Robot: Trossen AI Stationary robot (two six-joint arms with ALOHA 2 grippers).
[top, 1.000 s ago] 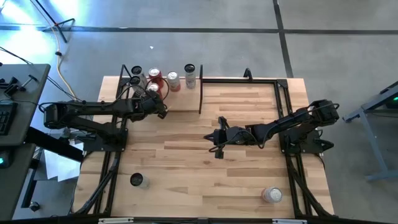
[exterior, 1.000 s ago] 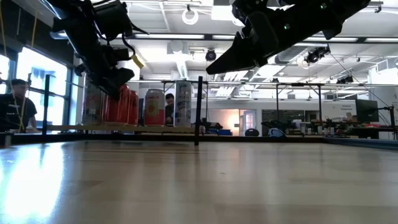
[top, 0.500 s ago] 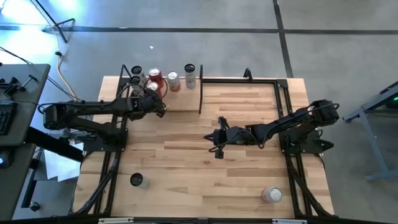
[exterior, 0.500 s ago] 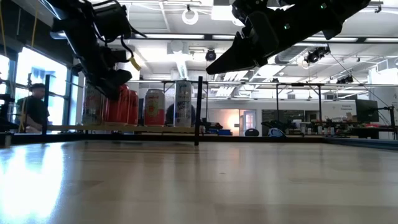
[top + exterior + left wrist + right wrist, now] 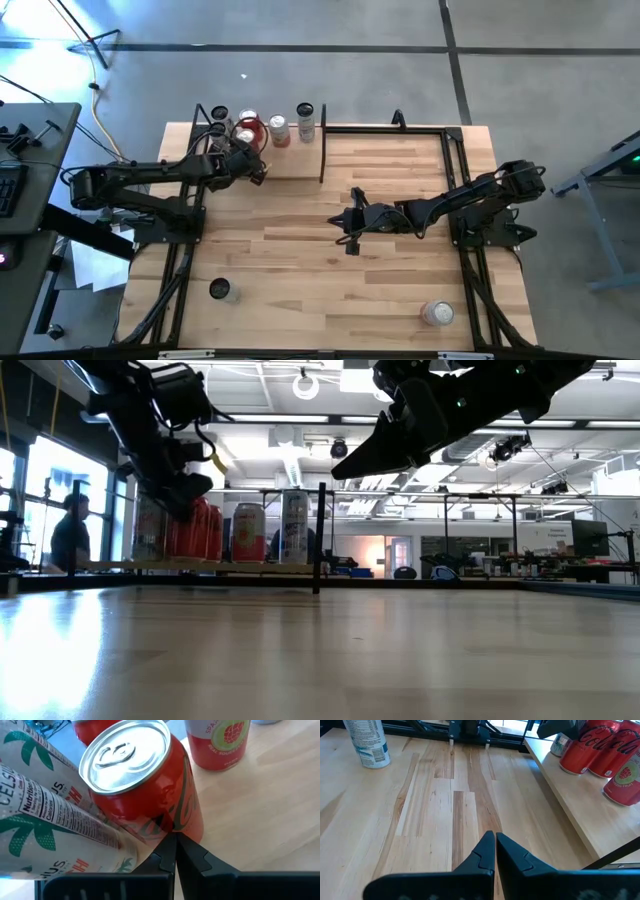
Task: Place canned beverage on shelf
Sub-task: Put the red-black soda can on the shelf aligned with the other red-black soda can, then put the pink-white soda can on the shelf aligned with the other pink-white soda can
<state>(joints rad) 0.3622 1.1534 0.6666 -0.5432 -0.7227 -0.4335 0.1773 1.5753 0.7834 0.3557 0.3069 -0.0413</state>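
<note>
Left gripper (image 5: 175, 851) pinched shut, empty, red can (image 5: 145, 785) upright on shelf (image 5: 290, 165) directly ahead, touching white can (image 5: 45, 815). Right gripper (image 5: 495, 852) shut, mid-counter (image 5: 330, 280), farther from shelf.

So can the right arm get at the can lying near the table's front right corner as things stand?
Probably yes: the right gripper hangs shut mid-table, and bare tabletop separates it from that can; nothing stands between.

You are looking at a glossy red metal can (image 5: 150, 795) with a shiny silver lid, standing on a smooth, matt light-wood shelf (image 5: 270, 815).
</note>
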